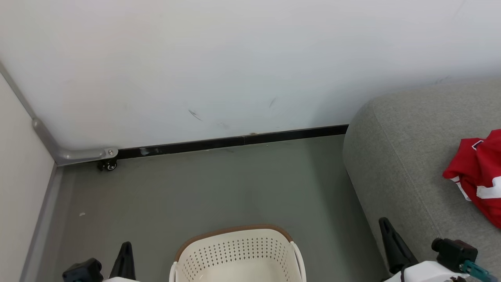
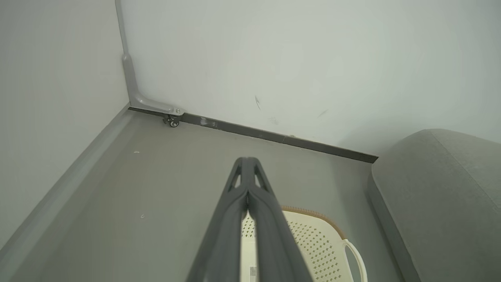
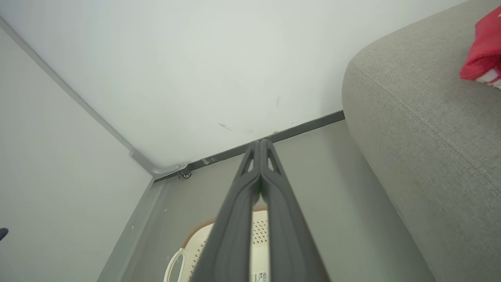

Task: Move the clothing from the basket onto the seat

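Note:
A red garment [image 1: 479,176] with white trim lies on the grey seat [image 1: 411,156] at the right edge of the head view; its corner [image 3: 483,51] shows on the seat [image 3: 422,117] in the right wrist view. The cream basket [image 1: 235,254] with a brown rim stands on the floor at the bottom centre, nothing red visible inside; its rim [image 2: 313,235] and label show below my fingers. My left gripper [image 2: 246,160] is shut with nothing held, raised left of the basket [image 1: 126,246]. My right gripper [image 3: 260,143] is shut too, beside the seat's front [image 1: 385,225].
A white wall with a black skirting strip [image 1: 235,141] runs behind the grey floor. A grey metal bracket with a small caster [image 1: 107,164] sits in the left corner, where a side panel [image 1: 19,188] meets the wall. Open floor lies between basket and wall.

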Available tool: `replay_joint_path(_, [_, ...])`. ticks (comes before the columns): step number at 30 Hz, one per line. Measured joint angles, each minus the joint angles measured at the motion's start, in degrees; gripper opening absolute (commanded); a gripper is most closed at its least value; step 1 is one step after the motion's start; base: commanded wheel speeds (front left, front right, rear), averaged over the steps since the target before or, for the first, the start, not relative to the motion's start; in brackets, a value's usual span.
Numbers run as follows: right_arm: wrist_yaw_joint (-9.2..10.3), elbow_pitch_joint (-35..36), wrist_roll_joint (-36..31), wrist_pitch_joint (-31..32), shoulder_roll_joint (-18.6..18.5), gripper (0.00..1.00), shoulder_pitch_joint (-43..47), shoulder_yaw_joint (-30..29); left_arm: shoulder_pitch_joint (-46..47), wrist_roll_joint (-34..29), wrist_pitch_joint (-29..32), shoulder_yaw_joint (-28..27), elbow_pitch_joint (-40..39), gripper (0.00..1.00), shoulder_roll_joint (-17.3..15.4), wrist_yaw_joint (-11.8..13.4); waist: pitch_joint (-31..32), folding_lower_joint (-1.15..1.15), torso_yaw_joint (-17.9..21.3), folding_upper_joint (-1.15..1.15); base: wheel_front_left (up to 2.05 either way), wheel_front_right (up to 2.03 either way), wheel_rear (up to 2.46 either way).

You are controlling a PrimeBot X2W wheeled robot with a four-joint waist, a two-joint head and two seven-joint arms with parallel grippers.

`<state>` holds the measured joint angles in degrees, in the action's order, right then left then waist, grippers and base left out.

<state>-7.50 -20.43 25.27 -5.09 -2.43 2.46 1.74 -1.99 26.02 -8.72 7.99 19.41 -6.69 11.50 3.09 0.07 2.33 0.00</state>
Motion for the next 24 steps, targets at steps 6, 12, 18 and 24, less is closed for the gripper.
replay_joint_path(6, [0.00, 0.3, 4.5, 1.0, 0.0, 0.00, -0.3, -0.9, 0.4, 4.8, 1.2, -1.2, 0.0, 0.00, 0.2, -1.0, -0.2, 0.23, -0.2, 0.00, 0.00, 0.00, 0.00])
replay_joint_path(12, [0.00, 0.8, 9.3, 1.7, 0.0, 0.00, -0.4, -1.5, 1.0, 9.6, 2.8, -2.2, -0.1, 0.00, 0.5, -2.5, -0.2, 0.55, -0.4, 0.00, 0.00, 0.00, 0.00])
replay_joint_path(18, [0.00, 1.4, 14.3, 2.7, 0.0, 0.00, -0.4, -2.2, 1.1, 14.2, 3.8, -3.3, -0.3, 0.00, 1.1, -4.1, -0.1, 0.83, -0.6, 0.00, 0.00, 0.00, 0.00])
replay_joint_path(24, [0.01, 1.8, 19.1, 3.7, 0.0, 0.00, -0.5, -3.0, 1.2, 19.3, 5.2, -4.2, -0.5, 0.00, 1.3, -5.4, -0.1, 0.93, -0.8, 0.00, 0.00, 0.00, 0.00])
